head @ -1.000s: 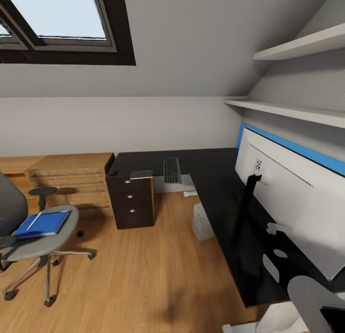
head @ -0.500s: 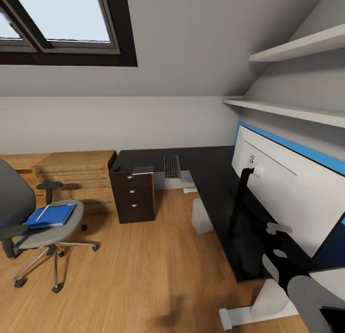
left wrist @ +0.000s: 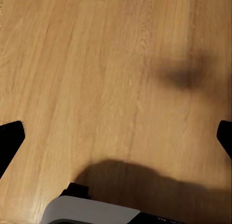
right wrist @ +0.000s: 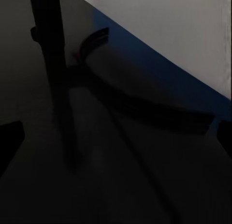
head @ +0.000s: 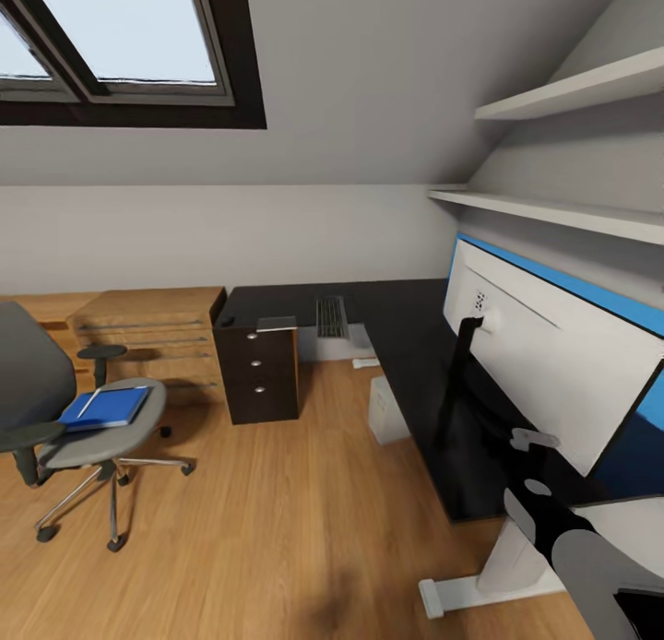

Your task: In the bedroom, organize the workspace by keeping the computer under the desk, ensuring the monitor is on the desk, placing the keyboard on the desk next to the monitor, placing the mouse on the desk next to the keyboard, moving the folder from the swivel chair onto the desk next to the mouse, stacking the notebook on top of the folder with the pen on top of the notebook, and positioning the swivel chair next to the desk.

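Note:
The grey swivel chair (head: pixel 88 442) stands on the floor at the left, apart from the desk (head: pixel 406 336). A blue folder (head: pixel 106 408) lies on its seat with a thin pale pen (head: pixel 89 402) on top. The keyboard (head: pixel 330 317), a small black mouse (head: pixel 222 323) and a greyish notebook (head: pixel 275 325) lie on the desk's far wing. The monitor (head: pixel 544 363) shows its white back, and the computer (head: pixel 385 411) stands under the desk. My right gripper (right wrist: pixel 116 137) is open above the desk beside the monitor stand (right wrist: pixel 48 54). My left gripper (left wrist: pixel 116 137) is open over the wooden floor.
A black drawer unit (head: pixel 261 377) stands under the desk's left end, with low wooden shelving (head: pixel 152 331) beside it. White wall shelves (head: pixel 553 216) hang above the monitor. The desk's white pedestal foot (head: pixel 461 592) lies near my right arm (head: pixel 572 548). Open wooden floor lies between chair and desk.
The whole head view has shifted, so the camera moved: chair and desk's near end now show more fully. The objects themselves have not moved.

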### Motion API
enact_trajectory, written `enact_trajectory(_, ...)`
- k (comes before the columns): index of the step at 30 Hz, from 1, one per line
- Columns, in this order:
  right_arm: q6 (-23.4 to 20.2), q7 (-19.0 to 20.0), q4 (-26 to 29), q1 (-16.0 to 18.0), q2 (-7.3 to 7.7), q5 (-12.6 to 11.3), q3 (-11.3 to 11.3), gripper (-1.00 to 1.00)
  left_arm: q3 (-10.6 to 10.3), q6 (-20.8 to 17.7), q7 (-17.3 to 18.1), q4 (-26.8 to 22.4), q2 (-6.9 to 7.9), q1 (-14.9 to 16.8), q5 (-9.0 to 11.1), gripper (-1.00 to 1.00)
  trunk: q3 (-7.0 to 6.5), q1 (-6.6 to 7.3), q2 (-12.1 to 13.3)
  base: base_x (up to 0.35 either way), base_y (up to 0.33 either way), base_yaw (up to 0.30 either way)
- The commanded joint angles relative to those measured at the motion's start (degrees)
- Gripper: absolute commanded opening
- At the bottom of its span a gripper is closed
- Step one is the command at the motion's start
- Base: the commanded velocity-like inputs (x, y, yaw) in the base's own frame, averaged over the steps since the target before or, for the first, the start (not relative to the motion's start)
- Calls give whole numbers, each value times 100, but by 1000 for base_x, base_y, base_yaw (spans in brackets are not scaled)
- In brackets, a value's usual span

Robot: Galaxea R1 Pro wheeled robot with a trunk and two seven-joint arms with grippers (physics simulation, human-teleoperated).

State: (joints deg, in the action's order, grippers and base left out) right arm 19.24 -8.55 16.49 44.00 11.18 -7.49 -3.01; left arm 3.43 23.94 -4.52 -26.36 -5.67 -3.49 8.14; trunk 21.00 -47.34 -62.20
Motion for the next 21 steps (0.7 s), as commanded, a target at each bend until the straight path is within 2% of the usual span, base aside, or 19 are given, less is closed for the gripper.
enact_trajectory(1, 27, 11, -5, 4, -1, -60, 19, 100, 9, 5, 4, -10, -4, -2, 21, 100, 5, 2, -4, -226, 0, 0)
enact_trajectory(7, 27, 91, 11, 4, -5, -12, 53, 100, 12, 5, 4, -10, -4, -2, 21, 100, 5, 2, -4, -114, 0, 0)
enact_trajectory(21, -18, 286, 63, 4, -2, 69, 64, 100, 1, 5, 4, -10, -6, -2, 21, 100, 5, 2, -4, -11, 0, 0)
